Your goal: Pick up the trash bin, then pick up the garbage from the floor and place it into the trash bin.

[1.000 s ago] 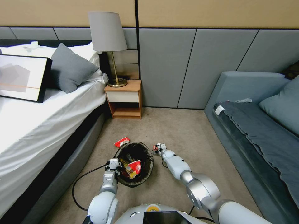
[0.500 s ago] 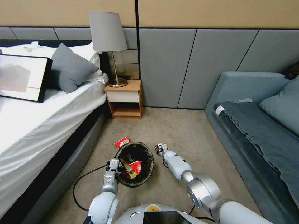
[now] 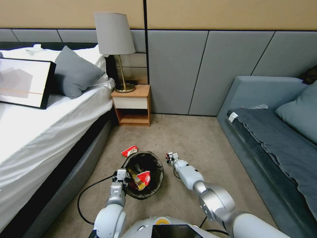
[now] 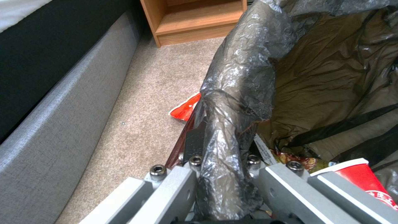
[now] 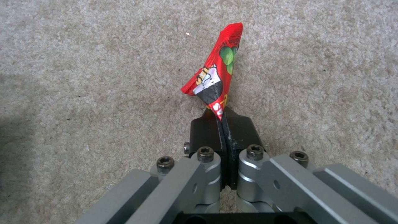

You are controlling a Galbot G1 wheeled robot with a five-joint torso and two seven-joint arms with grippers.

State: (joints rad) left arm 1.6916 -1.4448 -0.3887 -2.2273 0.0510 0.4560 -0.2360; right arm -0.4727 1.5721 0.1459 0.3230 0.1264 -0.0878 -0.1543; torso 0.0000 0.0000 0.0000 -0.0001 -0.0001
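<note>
Presently we record the left claw (image 3: 119, 176) clamped on the left rim of the trash bin (image 3: 155, 161), one finger inside and one outside, with the dark bag folded over the rim pinched between them; the left wrist view shows the same grip (image 4: 219, 174) on the bag-covered rim (image 4: 240, 93). We see the bin on the carpet (image 3: 198, 138) between the bed (image 3: 49, 132) and the sofa (image 3: 274, 132), and in it a red paper cup (image 3: 144, 177) and yellow wrappers (image 3: 133, 174). We note a red and white wrapper (image 3: 129, 151) lying on the floor touching or just beside the bin's far-left side; it also shows past the bag in the left wrist view (image 4: 185, 109).

We find the right claw (image 3: 170, 157) just to the right of the bin, apart from it and low over the carpet. Its fingers are closed together on the lower corner of a red snack wrapper (image 5: 215, 74), which stands out beyond the fingertips (image 5: 207, 130) in the right wrist view. We cannot tell whether that wrapper touches the carpet.

A nightstand (image 3: 132, 105) with a lamp (image 3: 115, 43) stands by the wall behind.
</note>
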